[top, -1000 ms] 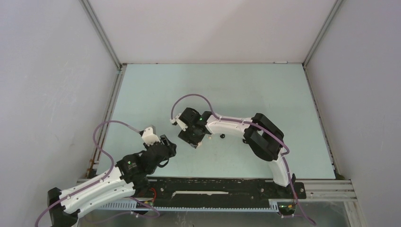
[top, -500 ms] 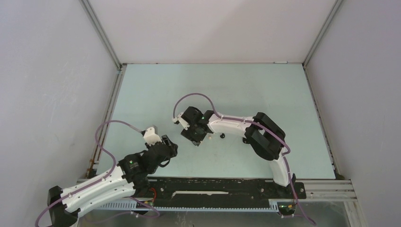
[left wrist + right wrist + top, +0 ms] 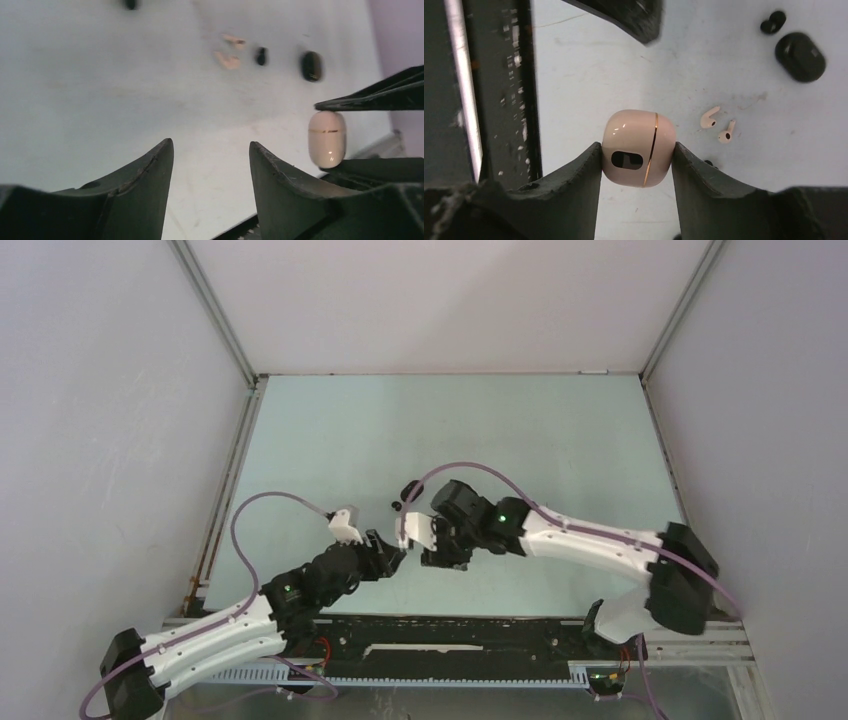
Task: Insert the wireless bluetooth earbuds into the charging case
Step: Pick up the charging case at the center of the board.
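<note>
The cream charging case point(image 3: 639, 147), closed along its gold seam, is pinched between my right gripper's point(image 3: 636, 145) fingers above the table. In the left wrist view the same case point(image 3: 327, 139) hangs just right of my left gripper point(image 3: 210, 145), which is open with nothing in it. Two whitish earbuds point(image 3: 709, 117) point(image 3: 727, 131) lie side by side on the table beyond the case; the left wrist view shows them too point(image 3: 227, 60). From above, the right gripper point(image 3: 408, 540) and left gripper point(image 3: 388, 555) almost meet near the front edge.
A black case point(image 3: 800, 56) and a black earbud point(image 3: 772, 22) lie farther out on the pale table point(image 3: 450, 430). The black front rail point(image 3: 499, 90) runs close by the grippers. Grey walls enclose the table on three sides.
The right arm rose and drew back slightly, its gripper now close to the left gripper near the front edge. The left arm reached right to meet it.
</note>
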{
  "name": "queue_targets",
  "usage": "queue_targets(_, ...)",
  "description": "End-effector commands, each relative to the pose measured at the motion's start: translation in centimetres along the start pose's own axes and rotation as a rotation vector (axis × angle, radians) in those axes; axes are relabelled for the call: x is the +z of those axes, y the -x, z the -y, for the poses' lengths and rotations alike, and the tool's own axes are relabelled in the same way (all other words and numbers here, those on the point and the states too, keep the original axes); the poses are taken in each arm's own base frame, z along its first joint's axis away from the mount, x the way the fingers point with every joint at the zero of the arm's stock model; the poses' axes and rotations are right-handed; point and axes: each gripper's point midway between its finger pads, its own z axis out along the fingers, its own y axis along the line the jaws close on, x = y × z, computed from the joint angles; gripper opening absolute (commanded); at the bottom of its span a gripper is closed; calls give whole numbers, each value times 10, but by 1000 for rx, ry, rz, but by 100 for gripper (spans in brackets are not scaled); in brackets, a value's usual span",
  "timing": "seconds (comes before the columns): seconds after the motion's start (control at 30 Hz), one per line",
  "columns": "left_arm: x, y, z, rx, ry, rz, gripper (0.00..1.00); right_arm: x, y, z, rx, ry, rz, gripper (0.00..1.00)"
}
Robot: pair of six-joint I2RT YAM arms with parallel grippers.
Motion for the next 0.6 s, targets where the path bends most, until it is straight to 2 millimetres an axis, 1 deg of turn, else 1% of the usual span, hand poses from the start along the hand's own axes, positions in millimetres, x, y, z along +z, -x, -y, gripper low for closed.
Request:
queue_targets(0.0, -14, 16, 85, 61, -416, 24, 63, -26, 6, -8, -197, -28, 96, 29)
queue_targets(0.07, -20, 13, 103, 56, -515, 7, 63, -31, 3, -8, -201, -52, 110, 30)
queue_targets(0.17, -21, 8, 119, 45, -587, -28, 63, -38, 2, -9, -209, -65, 146, 29)
queue_targets(0.27, -14, 3, 129, 27, -596, -72, 63, -43, 4, -11, -219, -70, 178, 29)
queue_targets(0.37, -8, -1, 142, -41, -623, -110, 61, -48, 6, -10, -219, -89, 195, 29)
queue_targets(0.47, 0, -7, 149, -118, -636, -144, 60, -51, 7, -9, -220, -100, 203, 29)
queue_targets(0.57, 1, -12, 158, -155, -685, -174, 57, -53, 8, -9, -216, -103, 209, 29)
